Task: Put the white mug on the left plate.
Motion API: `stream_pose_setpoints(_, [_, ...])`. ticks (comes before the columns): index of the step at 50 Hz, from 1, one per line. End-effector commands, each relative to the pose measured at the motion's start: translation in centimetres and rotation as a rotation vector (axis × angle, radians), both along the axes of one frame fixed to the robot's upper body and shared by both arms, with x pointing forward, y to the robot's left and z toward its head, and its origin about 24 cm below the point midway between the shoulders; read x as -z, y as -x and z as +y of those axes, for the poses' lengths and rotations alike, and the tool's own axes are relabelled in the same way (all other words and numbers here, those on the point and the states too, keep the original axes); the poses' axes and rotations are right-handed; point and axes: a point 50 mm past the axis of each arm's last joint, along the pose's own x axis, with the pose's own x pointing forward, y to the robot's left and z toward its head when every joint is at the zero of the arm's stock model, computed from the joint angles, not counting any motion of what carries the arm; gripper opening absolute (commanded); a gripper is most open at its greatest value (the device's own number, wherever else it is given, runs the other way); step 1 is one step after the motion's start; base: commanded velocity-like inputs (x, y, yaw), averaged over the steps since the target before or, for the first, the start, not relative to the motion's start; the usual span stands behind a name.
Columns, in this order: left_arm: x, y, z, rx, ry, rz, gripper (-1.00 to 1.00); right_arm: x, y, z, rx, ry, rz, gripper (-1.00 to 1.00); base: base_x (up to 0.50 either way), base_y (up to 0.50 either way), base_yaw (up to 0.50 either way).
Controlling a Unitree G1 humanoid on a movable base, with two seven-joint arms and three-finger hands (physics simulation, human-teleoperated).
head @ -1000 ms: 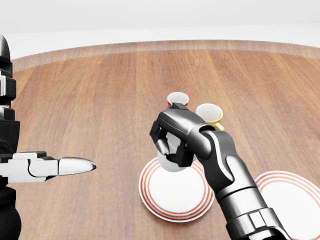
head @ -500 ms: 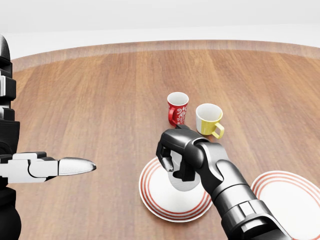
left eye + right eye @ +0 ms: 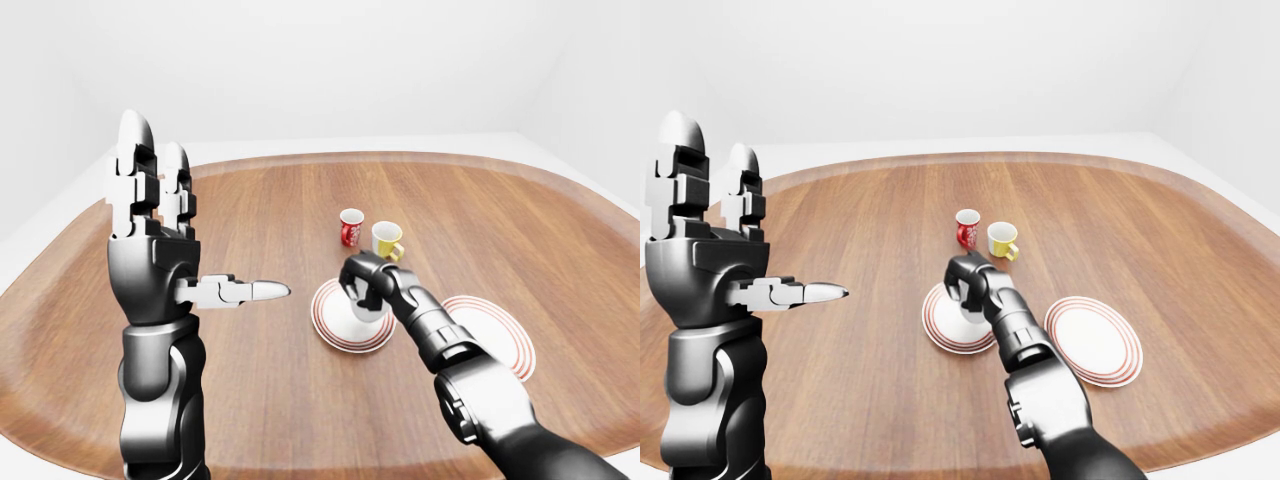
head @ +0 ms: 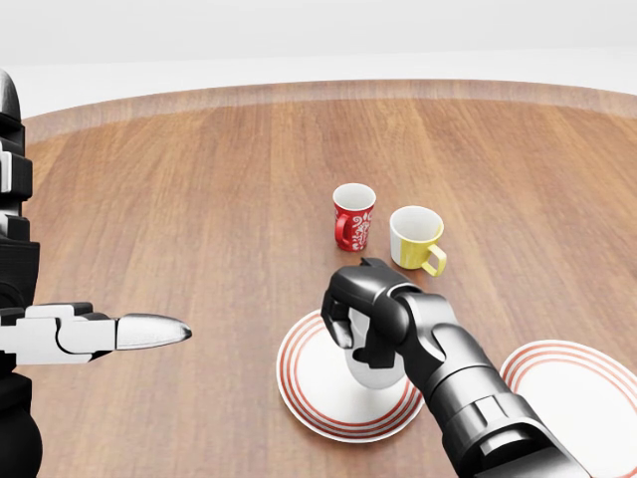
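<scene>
While the right hand [image 4: 366, 321] wraps its dark fingers [image 4: 339, 321] closed around the white mug [image 4: 373, 372], the mug's base sits low over the left plate [image 4: 302, 383], near the plate's centre; whether it actually touches the plate I cannot tell, since the hand covers most of it. Only the mug's lower body shows beneath the knuckles in the head view.

From the left plate, the red mug [image 4: 353, 216] stands at about 12 o'clock, upright, apart from the plate's rim. Just beside it, toward 1 o'clock of the plate, stands the yellow mug [image 4: 414, 238], also upright, with its handle turned to the view's right. The two mugs are near each other but not touching.

At 3 o'clock of the left plate lies the right plate [image 4: 587, 398], with the same red rings, partly hidden by the right forearm in the head view and cut by the frame's corner there; the right-eye view shows it whole [image 3: 1098, 340].

At 9 o'clock of the left plate, well apart, the left hand [image 3: 160, 240] is raised upright above the table [image 4: 179, 199], fingers [image 3: 135, 160] close together and straight, thumb pointing toward the plate, holding nothing.
</scene>
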Motion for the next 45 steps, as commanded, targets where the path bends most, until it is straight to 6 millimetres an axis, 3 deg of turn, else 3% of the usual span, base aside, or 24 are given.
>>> stream_pose_setpoints(1, [-0.05,-0.03,0.07,-0.002,0.001,-0.002,1.0,0.39,0.08,-0.1,0.023,-0.022,-0.004,-1.0,0.0,0.0,0.0])
stream_pose_setpoints(45, [-0.08,-0.13,0.12,-0.003,0.002,-0.002,1.0,0.05,-0.1,0.36,0.022,-0.028,-0.04,-1.0,0.0,0.0,0.0])
